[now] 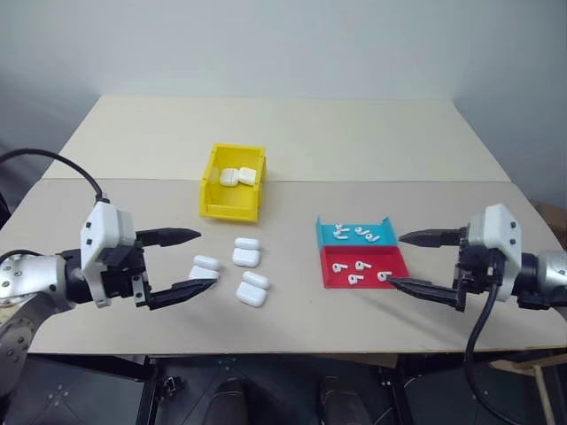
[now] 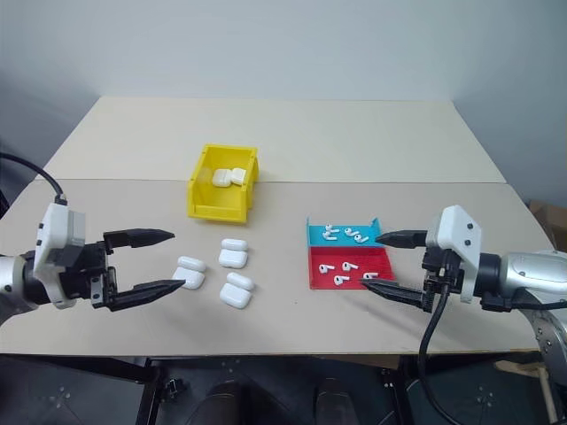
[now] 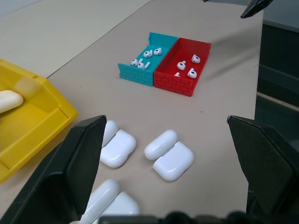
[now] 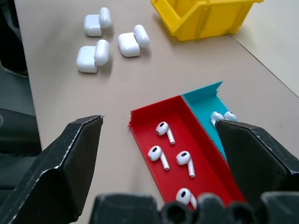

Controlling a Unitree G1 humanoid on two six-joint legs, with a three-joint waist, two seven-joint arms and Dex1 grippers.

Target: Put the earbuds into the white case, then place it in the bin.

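My two head eyes look forward and down over the bench (image 1: 292, 142) from well above, side by side, sharing the whole spread. My left wrist camera sits low and close, facing across the white cases (image 3: 170, 156) toward the trays. My right wrist camera looks back over the red tray (image 4: 159, 154) toward the yellow bin (image 4: 205, 16).

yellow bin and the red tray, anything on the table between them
No, bare tabletop lies between the yellow bin and the red tray, as the left eye view shows; the open white cases sit nearer the robot, off that line.
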